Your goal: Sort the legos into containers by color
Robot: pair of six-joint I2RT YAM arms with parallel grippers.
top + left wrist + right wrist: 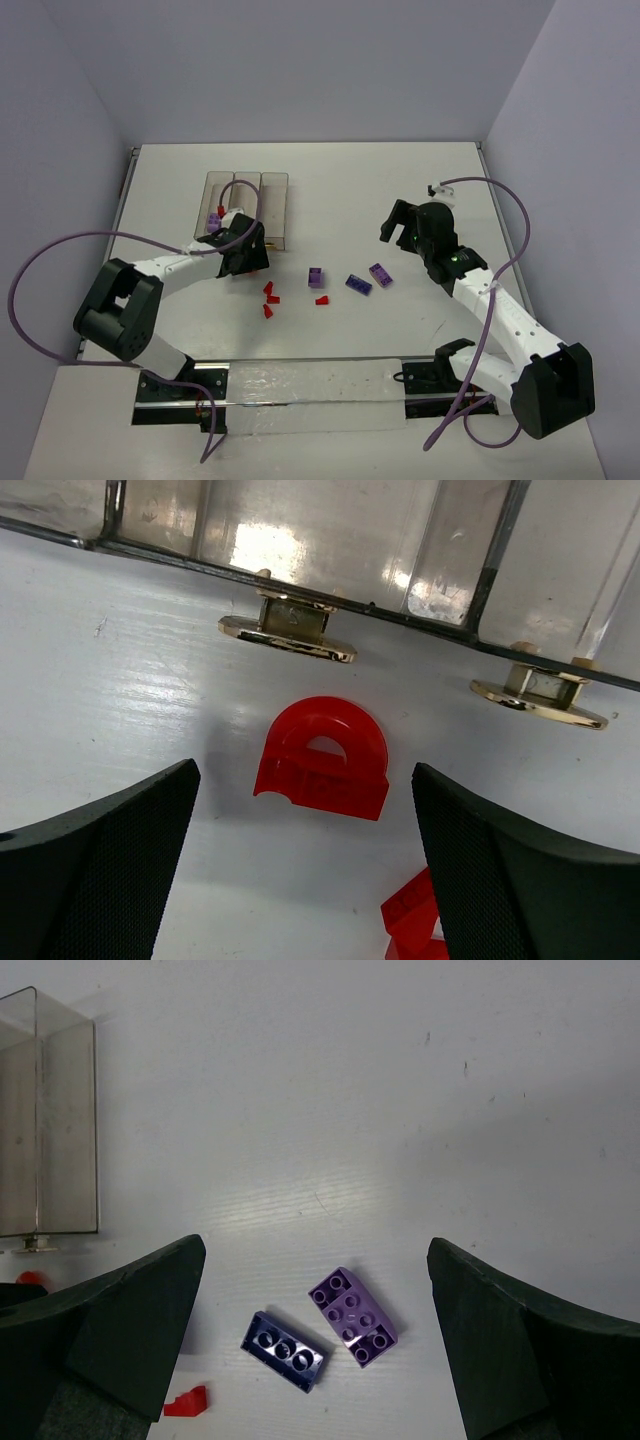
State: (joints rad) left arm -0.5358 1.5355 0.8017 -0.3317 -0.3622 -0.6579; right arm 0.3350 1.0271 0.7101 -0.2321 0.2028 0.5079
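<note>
The containers (247, 205) stand as three clear bins in a row at the back left; a purple lego (214, 219) lies in the leftmost bin. My left gripper (246, 262) is open just in front of them. In its wrist view a red arched lego (322, 760) lies on the table just ahead of the open left gripper (305, 880), untouched, with a second red lego (415, 925) by the right finger (530, 870). My right gripper (398, 232) hovers open and empty above a light purple lego (353, 1316) and a dark purple lego (285, 1350).
More red legos (270, 298) and one red lego (322, 299) lie mid-table, beside another purple lego (317, 277). Brass fittings (290, 630) stick out from the bins' base. A bin wall (50, 1130) shows in the right wrist view. Purple cables loop beside both arms.
</note>
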